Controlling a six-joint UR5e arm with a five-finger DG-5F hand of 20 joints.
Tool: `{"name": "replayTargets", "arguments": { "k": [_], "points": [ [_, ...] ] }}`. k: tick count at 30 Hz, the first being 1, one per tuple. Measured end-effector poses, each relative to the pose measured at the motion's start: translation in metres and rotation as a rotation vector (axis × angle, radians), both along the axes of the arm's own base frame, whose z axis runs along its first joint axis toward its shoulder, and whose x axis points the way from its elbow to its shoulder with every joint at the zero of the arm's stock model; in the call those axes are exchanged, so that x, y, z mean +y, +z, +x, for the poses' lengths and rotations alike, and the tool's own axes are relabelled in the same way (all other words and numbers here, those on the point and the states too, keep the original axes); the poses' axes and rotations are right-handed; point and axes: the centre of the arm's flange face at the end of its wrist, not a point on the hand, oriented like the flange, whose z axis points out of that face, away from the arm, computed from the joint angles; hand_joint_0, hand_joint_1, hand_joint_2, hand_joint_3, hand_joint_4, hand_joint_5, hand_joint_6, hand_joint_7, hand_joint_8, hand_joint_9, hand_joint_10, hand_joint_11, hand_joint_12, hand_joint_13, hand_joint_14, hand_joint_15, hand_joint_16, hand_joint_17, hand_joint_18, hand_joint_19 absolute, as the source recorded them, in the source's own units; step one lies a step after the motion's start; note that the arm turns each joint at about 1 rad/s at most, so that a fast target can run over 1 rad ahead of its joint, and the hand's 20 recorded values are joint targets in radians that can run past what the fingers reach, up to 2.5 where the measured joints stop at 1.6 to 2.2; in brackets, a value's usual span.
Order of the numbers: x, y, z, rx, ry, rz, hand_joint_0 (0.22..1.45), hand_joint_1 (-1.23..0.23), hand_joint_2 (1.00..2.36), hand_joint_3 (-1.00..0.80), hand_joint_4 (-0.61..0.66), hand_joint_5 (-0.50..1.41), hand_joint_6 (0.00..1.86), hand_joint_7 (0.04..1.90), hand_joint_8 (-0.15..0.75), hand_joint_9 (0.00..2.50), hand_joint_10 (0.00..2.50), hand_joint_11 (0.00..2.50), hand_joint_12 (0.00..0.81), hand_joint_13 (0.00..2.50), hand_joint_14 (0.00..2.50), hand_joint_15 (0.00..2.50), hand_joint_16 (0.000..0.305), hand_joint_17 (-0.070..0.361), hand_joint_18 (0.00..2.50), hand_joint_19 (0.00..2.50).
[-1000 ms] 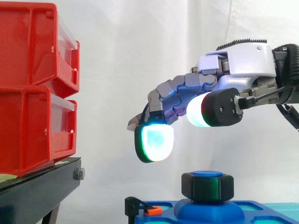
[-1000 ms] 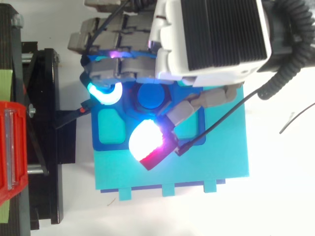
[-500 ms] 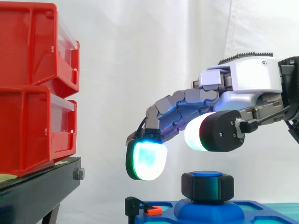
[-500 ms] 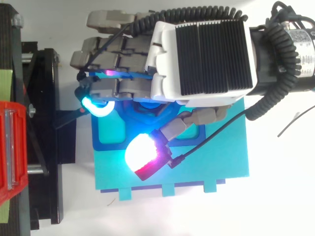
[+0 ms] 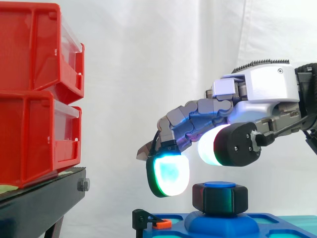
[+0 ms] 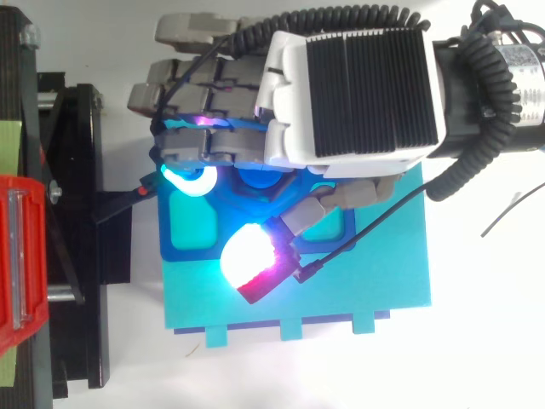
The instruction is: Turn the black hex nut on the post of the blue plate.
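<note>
Looking lower right, we find the black hex nut on the post of the blue plate; the hand hovers just above, fingers spread and empty, seemingly poised to straddle it.

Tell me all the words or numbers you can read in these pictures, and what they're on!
None: no readable word, number or sign shows on the red bins, the black hex nut, the blue plate or the hand.
</note>
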Motion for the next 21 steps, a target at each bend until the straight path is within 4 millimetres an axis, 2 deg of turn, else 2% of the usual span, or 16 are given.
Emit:
{"name": "replayTargets", "arguments": {
  "k": [16,21],
  "points": [
    [-0.012,-0.002,-0.004,0.013,0.014,0.001,0.48,-0.33,1.00,-0.50,0.20,-0.17,0.54,1.20,0.276,0.42,0.00,0.08,0.372,0.41,0.00,0.10,0.055,0.124,0.25,0.14],
    [-0.021,-0.001,-0.007,0.012,0.027,0.002,0.48,-0.33,1.00,-0.50,0.20,-0.17,0.55,1.19,0.275,0.42,0.00,0.07,0.372,0.41,0.01,0.10,0.055,0.125,0.25,0.15]
  ]
}}
